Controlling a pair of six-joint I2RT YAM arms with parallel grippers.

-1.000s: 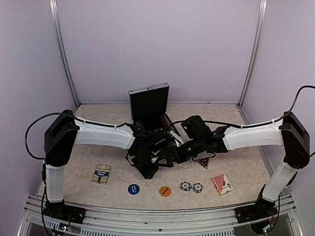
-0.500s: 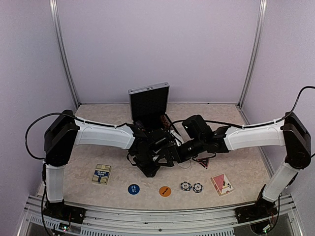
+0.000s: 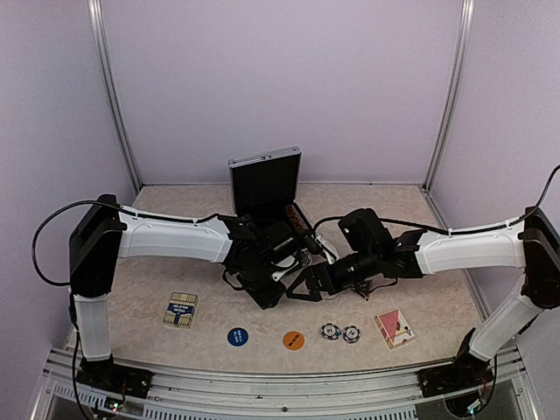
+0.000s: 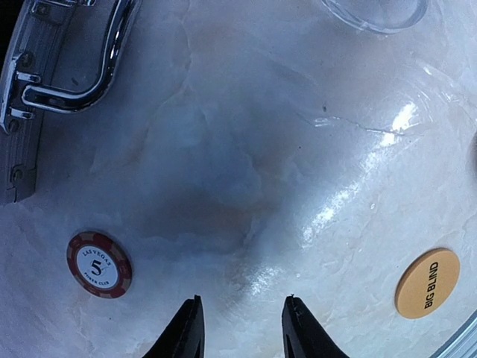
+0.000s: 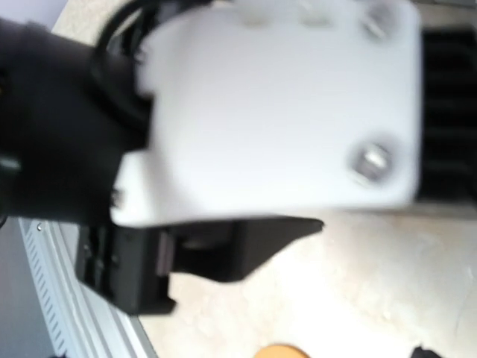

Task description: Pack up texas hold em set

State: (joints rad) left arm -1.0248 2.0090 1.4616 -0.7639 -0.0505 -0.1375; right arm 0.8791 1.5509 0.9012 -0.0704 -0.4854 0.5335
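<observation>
The silver briefcase [image 3: 264, 179] stands open at the back, black lining showing; its metal handle [image 4: 74, 67] lies at the left wrist view's upper left. My left gripper [image 4: 242, 304] [image 3: 267, 289] hovers open over bare table, nothing between its fingers. A red "5" poker chip [image 4: 99, 264] lies just to its left. The orange BIG BLIND disc [image 4: 426, 283] [image 3: 294, 339] is off to the right and a clear disc [image 4: 376, 11] lies ahead. My right gripper [image 3: 306, 284] sits close beside the left one, jaws wide; its wrist view is blurred and filled by the left arm's white casing [image 5: 276, 104].
Near the front edge lie a blue-and-yellow card deck [image 3: 181, 309], a blue disc [image 3: 237, 336], two striped chips [image 3: 339, 332] and a red card deck [image 3: 395, 327]. Lilac walls and metal posts enclose the table. Both arms crowd the middle.
The right arm has shifted slightly right, close beside the left gripper and covering the dark triangle. The left gripper shifted slightly back and its jaws narrowed a little.
</observation>
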